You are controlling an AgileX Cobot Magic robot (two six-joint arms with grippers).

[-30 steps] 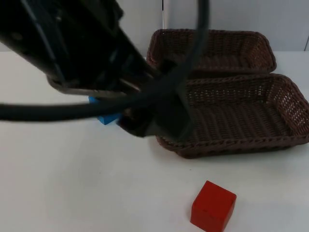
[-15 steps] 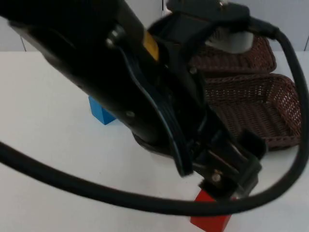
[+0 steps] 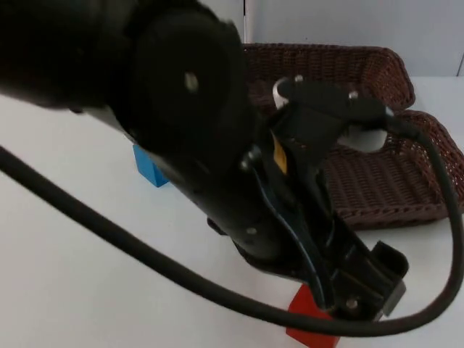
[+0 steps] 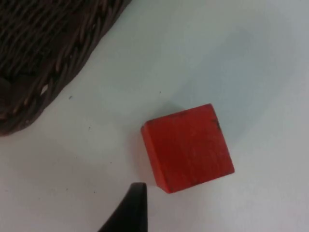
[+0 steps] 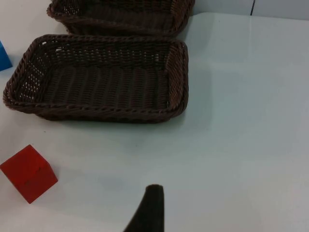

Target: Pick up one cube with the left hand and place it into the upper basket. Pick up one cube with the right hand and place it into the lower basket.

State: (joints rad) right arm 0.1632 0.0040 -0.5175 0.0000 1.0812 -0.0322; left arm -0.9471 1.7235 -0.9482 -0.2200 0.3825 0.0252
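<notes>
Above the red cube (image 4: 187,148) hangs the left claw (image 3: 370,297), arm stretched forward.

top: overhead, forward | left wrist: close, downward | right wrist: farther | shared: red cube (image 4: 187,147)

A red cube (image 4: 187,148) lies on the white table (image 5: 251,96), near the front. A blue cube (image 3: 148,168) sits farther left. Two baskets are dark brown wicker with a woven ribbed pattern: the near basket (image 5: 96,79) and the far basket (image 3: 377,69). The left arm (image 3: 217,167) is black with a small yellow patch.
</notes>
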